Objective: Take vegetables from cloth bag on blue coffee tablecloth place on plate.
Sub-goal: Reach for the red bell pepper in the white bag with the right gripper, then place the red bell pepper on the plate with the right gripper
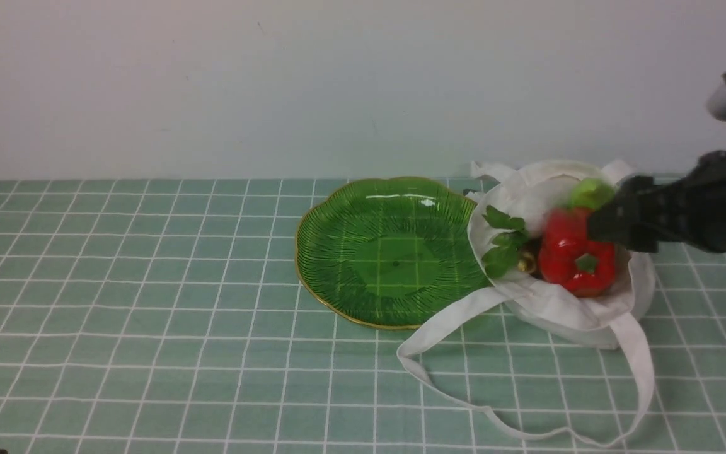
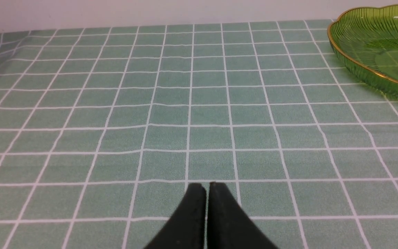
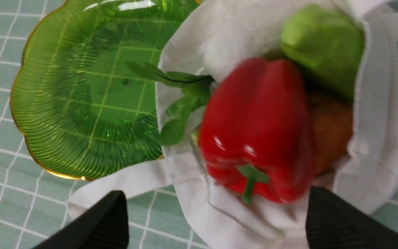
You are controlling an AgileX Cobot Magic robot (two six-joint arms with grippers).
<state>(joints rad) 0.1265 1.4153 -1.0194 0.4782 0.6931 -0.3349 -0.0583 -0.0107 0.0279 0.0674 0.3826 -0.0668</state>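
The white cloth bag (image 1: 564, 315) lies open on the teal grid tablecloth (image 1: 149, 284), just right of the green glass plate (image 1: 388, 252), which holds nothing. In the bag are a red bell pepper (image 1: 574, 258), a light green pepper (image 1: 590, 192) and leafy greens (image 1: 505, 243). The right wrist view shows the red pepper (image 3: 257, 128), green pepper (image 3: 323, 45), greens (image 3: 181, 100) and an orange-brown potato (image 3: 330, 128). I cannot pick out a radish. My right gripper (image 1: 599, 227) (image 3: 216, 192) hovers open over the bag, jaws wide either side of the red pepper. My left gripper (image 2: 206, 188) is shut and empty over bare cloth.
One of the bag's long strap handles (image 1: 527, 429) loops over the cloth toward the front edge. One strap (image 3: 126, 180) passes over the plate's near rim. The plate's rim (image 2: 358, 65) lies far to one side of my left gripper. A pale wall stands behind the table.
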